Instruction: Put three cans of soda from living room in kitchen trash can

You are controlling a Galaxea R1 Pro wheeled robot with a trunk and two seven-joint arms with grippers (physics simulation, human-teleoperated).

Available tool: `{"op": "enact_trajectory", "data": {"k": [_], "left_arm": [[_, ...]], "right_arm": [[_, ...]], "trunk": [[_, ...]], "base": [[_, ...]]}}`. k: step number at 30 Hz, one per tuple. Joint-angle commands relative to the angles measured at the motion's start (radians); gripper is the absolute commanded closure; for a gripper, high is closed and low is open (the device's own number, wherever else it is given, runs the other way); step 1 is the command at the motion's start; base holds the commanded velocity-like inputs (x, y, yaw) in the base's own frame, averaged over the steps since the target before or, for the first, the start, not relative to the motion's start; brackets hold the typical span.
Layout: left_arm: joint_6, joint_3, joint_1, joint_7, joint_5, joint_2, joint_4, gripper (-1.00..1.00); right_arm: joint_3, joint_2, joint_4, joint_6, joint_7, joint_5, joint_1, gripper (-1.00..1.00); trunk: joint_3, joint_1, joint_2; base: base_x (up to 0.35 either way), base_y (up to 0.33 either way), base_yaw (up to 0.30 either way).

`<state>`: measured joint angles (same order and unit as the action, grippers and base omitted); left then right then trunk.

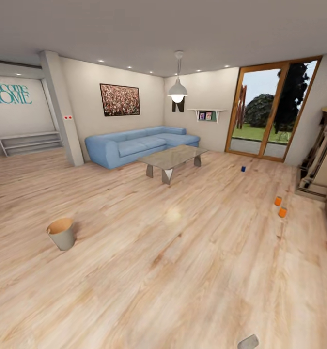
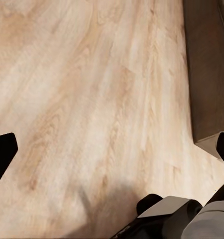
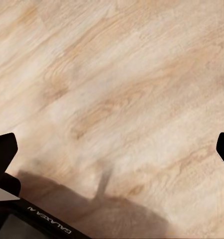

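Three soda cans stand on the light wood floor at the right in the head view: a blue can (image 1: pixel 243 168) farthest off, and two orange cans (image 1: pixel 278 200) (image 1: pixel 282 212) close together nearer the right wall. A round trash can (image 1: pixel 61 233), grey-brown outside with a copper-toned inner wall, stands on the floor at the near left, far from the cans. My left gripper (image 2: pixel 112 152) is open over bare floor, nothing between its black fingertips (image 2: pixel 2 154). Likewise my right gripper (image 3: pixel 112 149) is open above the planks, black fingertips (image 3: pixel 2 149) wide apart.
A blue corner sofa (image 1: pixel 134 145) and a glass coffee table (image 1: pixel 173 157) stand mid-room. A glass door (image 1: pixel 267 116) is at the back right, a wooden stand (image 1: pixel 323 155) by the right wall. A dark low cabinet (image 2: pixel 209 69) lies beside my left arm.
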<state>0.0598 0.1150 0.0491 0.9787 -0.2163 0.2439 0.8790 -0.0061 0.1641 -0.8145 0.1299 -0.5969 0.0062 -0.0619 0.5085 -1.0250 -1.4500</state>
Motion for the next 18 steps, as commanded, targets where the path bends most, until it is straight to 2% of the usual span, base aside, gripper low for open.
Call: {"op": "enact_trajectory", "data": {"k": [1, 18], "left_arm": [[0.0, 0.0, 0.0, 0.0, 0.0, 0.0, 0.0, -1.0], [0.0, 0.0, 0.0, 0.0, 0.0, 0.0, 0.0, -1.0]], "right_arm": [[0.0, 0.0, 0.0, 0.0, 0.0, 0.0, 0.0, -1.0], [0.0, 0.0, 0.0, -0.001, 0.0, 0.001, 0.0, -1.0]], "trunk": [[0.001, 0.0, 0.0], [0.01, 0.0, 0.0]], "base": [[0.344, 0.0, 0.245], [0.344, 0.0, 0.245]]}}
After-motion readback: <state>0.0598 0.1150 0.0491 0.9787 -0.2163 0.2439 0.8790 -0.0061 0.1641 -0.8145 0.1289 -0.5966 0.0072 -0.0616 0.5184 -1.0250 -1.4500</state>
